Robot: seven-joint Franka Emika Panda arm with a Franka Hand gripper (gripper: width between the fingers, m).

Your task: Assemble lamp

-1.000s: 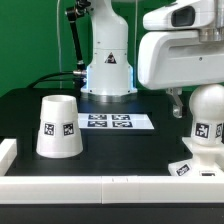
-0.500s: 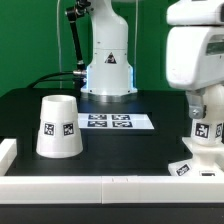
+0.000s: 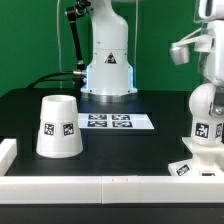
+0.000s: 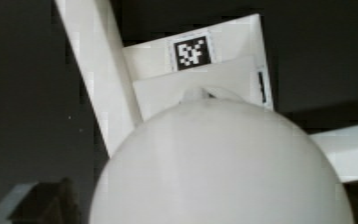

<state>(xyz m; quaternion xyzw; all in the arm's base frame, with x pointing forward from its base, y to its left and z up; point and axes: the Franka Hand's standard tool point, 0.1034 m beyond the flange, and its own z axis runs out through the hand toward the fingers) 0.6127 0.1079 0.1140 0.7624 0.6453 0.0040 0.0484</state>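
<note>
The white ball bulb [image 3: 207, 115] stands upright on the flat square base [image 3: 195, 166] at the exterior view's right. My gripper [image 3: 209, 78] hangs right over the bulb's top; its fingers are open and do not grip. In the wrist view the bulb [image 4: 211, 165] fills the foreground between the fingers, with the tagged base [image 4: 208, 62] beyond it. The tapered shade [image 3: 58, 127] stands mouth down at the exterior view's left, apart from the arm.
The marker board [image 3: 108, 122] lies in the middle of the black table. A white rail [image 3: 90, 185] runs along the table's front edge and shows in the wrist view [image 4: 98, 80]. The arm's pedestal [image 3: 107, 70] stands at the back.
The arm's wrist and hand have turned above the bulb and shifted toward the exterior view's right. The bulb, base and shade have not moved.
</note>
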